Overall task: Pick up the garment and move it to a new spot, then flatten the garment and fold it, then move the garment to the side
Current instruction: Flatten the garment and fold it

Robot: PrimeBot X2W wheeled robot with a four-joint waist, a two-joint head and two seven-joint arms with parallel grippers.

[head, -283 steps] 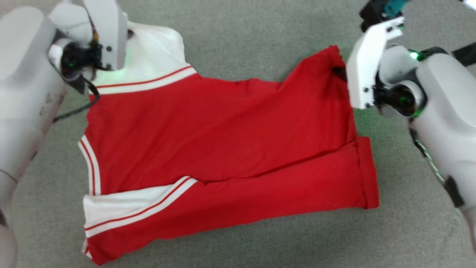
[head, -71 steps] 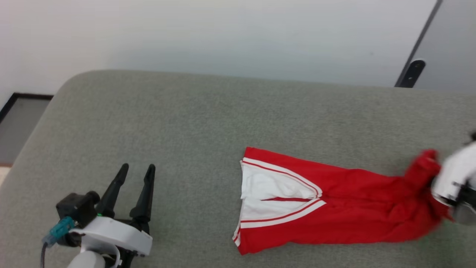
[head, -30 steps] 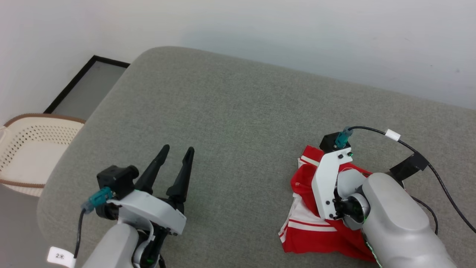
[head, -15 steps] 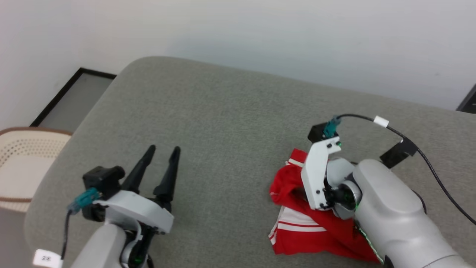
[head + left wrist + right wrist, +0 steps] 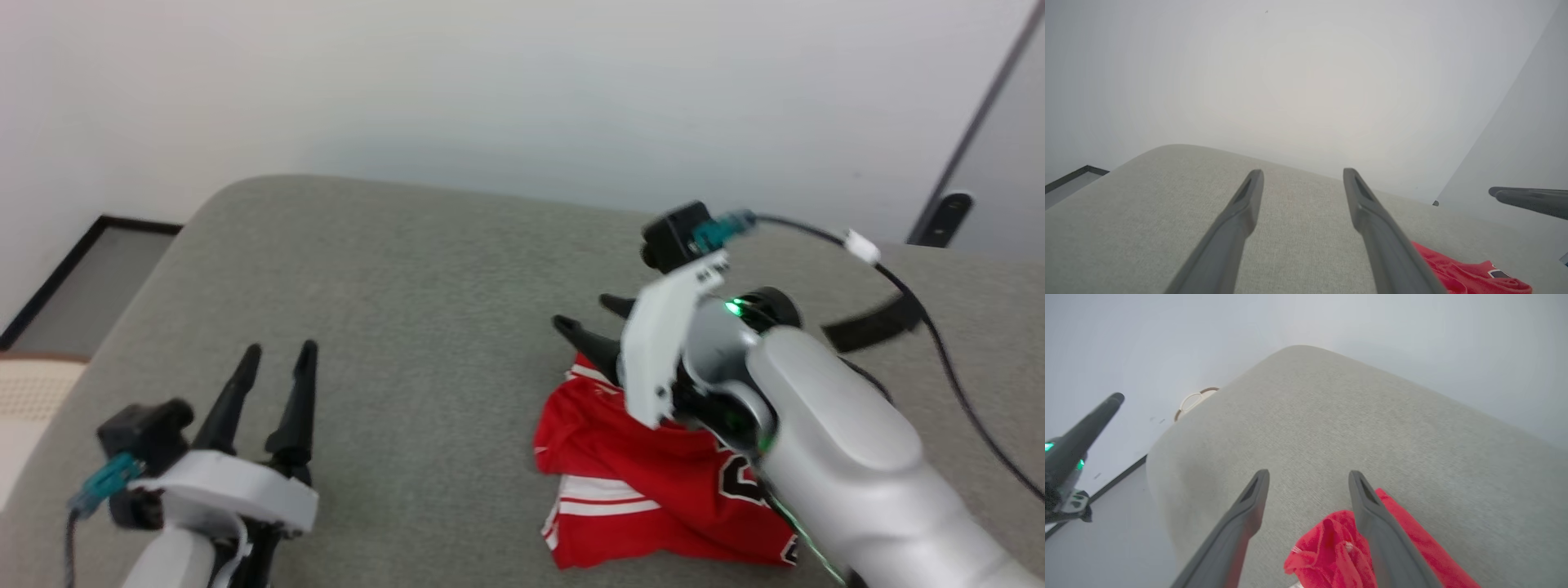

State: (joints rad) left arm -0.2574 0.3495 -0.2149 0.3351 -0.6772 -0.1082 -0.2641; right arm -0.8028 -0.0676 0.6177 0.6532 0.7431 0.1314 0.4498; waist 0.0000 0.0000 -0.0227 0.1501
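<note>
The garment [image 5: 645, 482] lies in a folded, slightly rumpled bundle on the grey padded surface [image 5: 408, 269], just beneath the right gripper [image 5: 586, 312], whose fingers are spread and hold nothing. It looks light, limp and quick to bunch, so pinching a hem edge or shoulder corner seems best. The left gripper [image 5: 281, 349], also spread and empty, hovers well apart from the cloth. Beyond it sits a pale basket [image 5: 24, 408], its contents hidden.

Red garment [image 5: 637, 457] with white red-striped bands, grey woven surface [image 5: 408, 286], pale grey wall [image 5: 408, 82]
</note>
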